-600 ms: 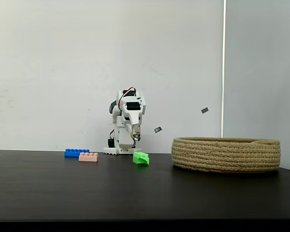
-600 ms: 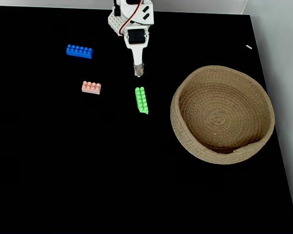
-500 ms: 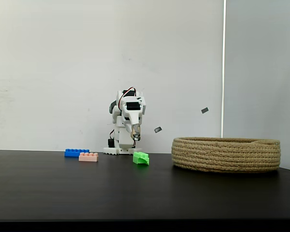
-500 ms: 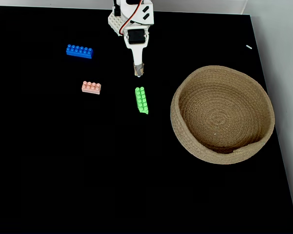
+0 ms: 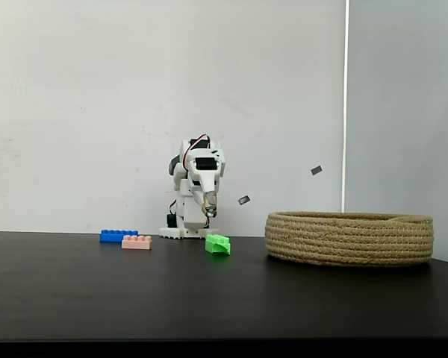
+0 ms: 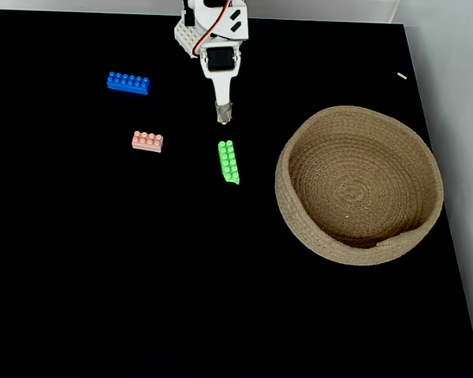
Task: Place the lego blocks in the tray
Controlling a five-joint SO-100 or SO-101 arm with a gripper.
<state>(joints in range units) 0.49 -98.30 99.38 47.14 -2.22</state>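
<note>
On black table (image 6: 142,276), both fixed views:

Arm: white, folded over its base at far edge of table (image 6: 213,31); red wire on top.

Gripper (image 6: 222,115): tip points down twd table, hangs above surface in the low side view (image 5: 207,212). Fingers look pressed together, nothing betw them; empty.

Green brick (image 6: 229,161): closest to gripper, just beyond tip in the top-down view, not touching. Lies lengthwise, roughly in line w/ gripper, studs up. In side view (image 5: 218,244) sits below & slightly right of tip.

Pink brick (image 6: 147,142): left of gripper in top-down view, a bit nearer cam than the tip, well apart from it. Flat on table, studs up. Side view (image 5: 137,242): left of arm base.

Blue brick (image 6: 128,83): farther left of gripper, level w/ arm's wrist in top-down view, apart from pink one. Side view (image 5: 118,235): just behind pink, overlapping it by eye.

Tray (image 6: 299,150): coiled rope basket, right of gripper in both views (image 5: 349,239), well apart from tip & from green brick. No bricks inside.

Wall (image 5: 97,112): white, behind arm; small dark tags on it to right of gripper.
</note>
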